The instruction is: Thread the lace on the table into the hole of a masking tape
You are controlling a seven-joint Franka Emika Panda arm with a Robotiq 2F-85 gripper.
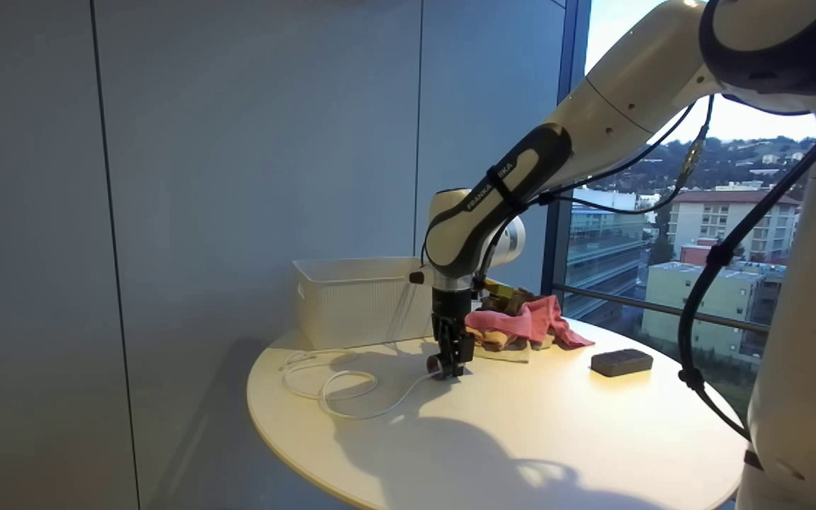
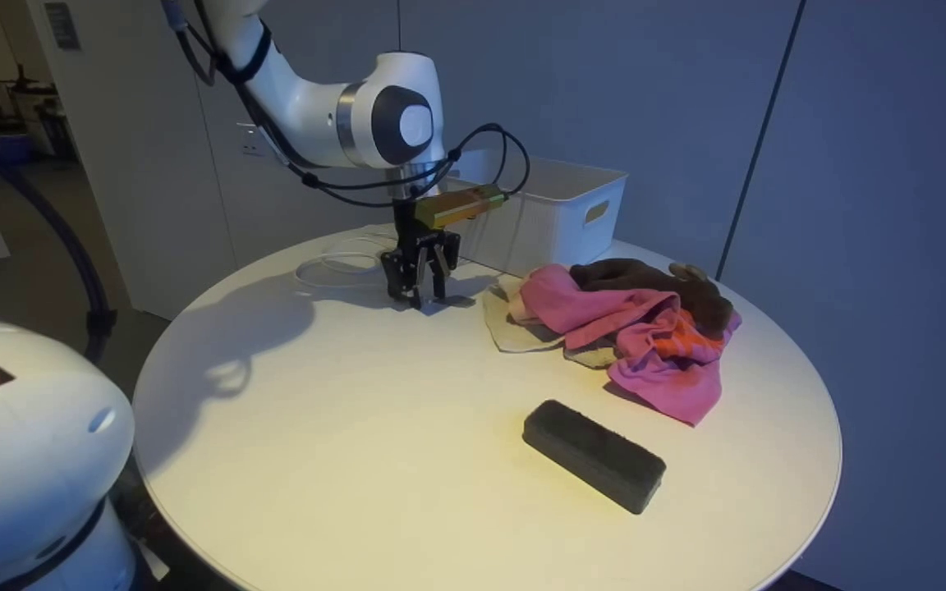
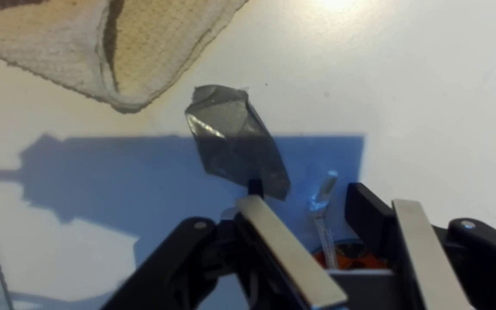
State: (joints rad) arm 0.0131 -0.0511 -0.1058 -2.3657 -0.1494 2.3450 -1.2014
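The white lace (image 1: 358,416) lies in loops on the table in both exterior views (image 2: 300,275). One end runs to a small reddish-brown roll, the tape (image 1: 433,365), standing on edge beside my gripper. In the wrist view the lace's grey tip (image 3: 326,186) points past the orange face of the tape (image 3: 355,260). I cannot tell whether the lace passes through the hole. My gripper (image 3: 306,198) points down close to the table (image 1: 455,374), its fingers apart with the lace end between them. The tape is hidden behind the gripper (image 2: 426,302) in an exterior view.
A grey tape scrap (image 3: 233,133) lies by the fingertips. A white basket (image 1: 358,312) stands behind the gripper. A heap of pink, brown and beige cloths (image 2: 604,312) lies beside it. A dark grey block (image 2: 594,455) sits nearer the robot base on the round table (image 2: 358,460).
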